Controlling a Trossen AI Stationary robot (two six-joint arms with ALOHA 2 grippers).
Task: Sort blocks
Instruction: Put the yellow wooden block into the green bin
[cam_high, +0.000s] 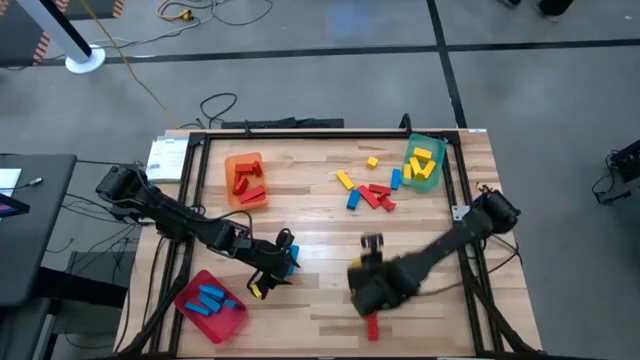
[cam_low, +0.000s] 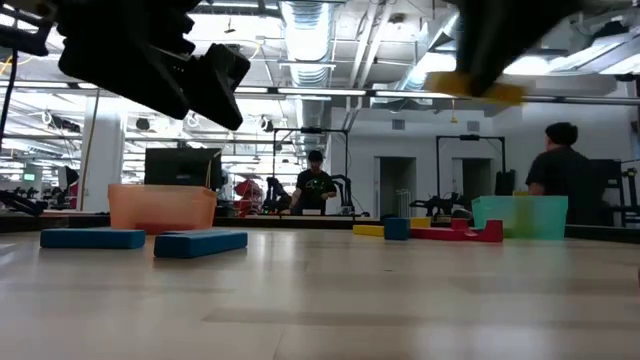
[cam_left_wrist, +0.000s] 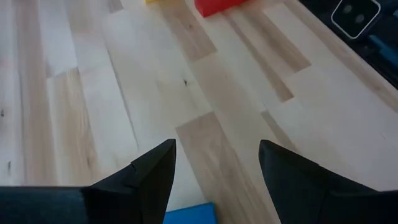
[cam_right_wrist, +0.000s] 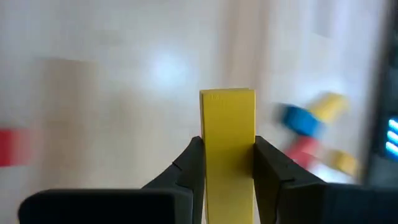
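My right gripper (cam_right_wrist: 228, 163) is shut on a yellow block (cam_right_wrist: 227, 134), high above the table's near middle (cam_high: 365, 268); the low view shows the block as a yellow blur (cam_low: 482, 88). My left gripper (cam_left_wrist: 216, 163) hovers open over bare wood at the near left (cam_high: 283, 258), nothing between its fingertips. A blue block (cam_left_wrist: 190, 214) shows below its fingers. Two blue blocks (cam_low: 200, 243) lie flat on the table. Loose red, blue and yellow blocks (cam_high: 370, 190) lie at the far middle. One red block (cam_high: 372, 325) lies near the front edge. My right gripper pinches the yellow block by its two long side faces (cam_right_wrist: 206, 163) between the two fingers. The block lies along the fingers and its free end (cam_right_wrist: 227, 99) sticks out past the fingertips. It is lifted clear of the table.
An orange tray (cam_high: 228, 165) with red blocks stands far left. A green tray (cam_high: 437, 185) with yellow blocks stands far right. A red tray (cam_high: 232, 320) with blue blocks sits at the near left corner. A black frame (cam_high: 330, 133) rims the table. People stand in the room behind (cam_low: 556, 170).
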